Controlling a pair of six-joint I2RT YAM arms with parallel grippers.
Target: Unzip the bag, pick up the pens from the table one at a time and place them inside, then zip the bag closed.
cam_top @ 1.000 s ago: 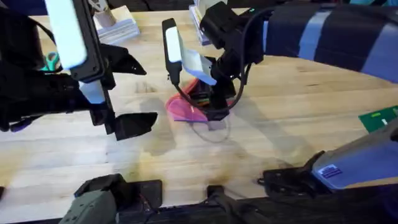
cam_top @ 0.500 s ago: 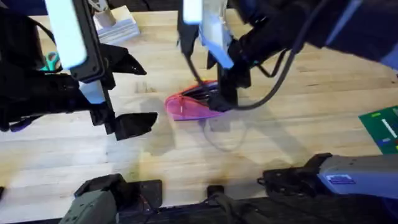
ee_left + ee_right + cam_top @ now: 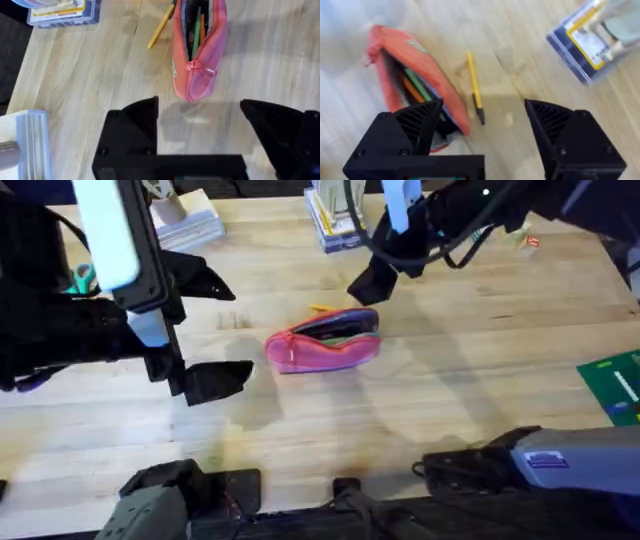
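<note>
On my overhead view the pink, long, flat fabric pencil pouch (image 3: 324,346) lies near the middle of the light butcher-block wooden tabletop (image 3: 480,370), its zipper edge parted so that a dark interior shows. Through my left wrist camera I see the pouch (image 3: 200,55) open along its top, with green and orange pens standing inside the mouth. The slim yellow stick pen with a dark tip (image 3: 161,27) lies on the bare wood just beside the pouch, close to its open edge but not inside it; my right wrist camera shows the same pen (image 3: 474,93) alongside the pouch (image 3: 415,80), dark tip pointing toward the gripper. My left gripper (image 3: 215,330) hangs above the table to the left of the pouch, its two black fingers spread wide and holding nothing. My right gripper (image 3: 482,127) is raised over the far side of the pouch, above the pen; its fingers also stand well apart and are empty. A clear plastic box with a printed label (image 3: 592,42) sits farther back on the table.
</note>
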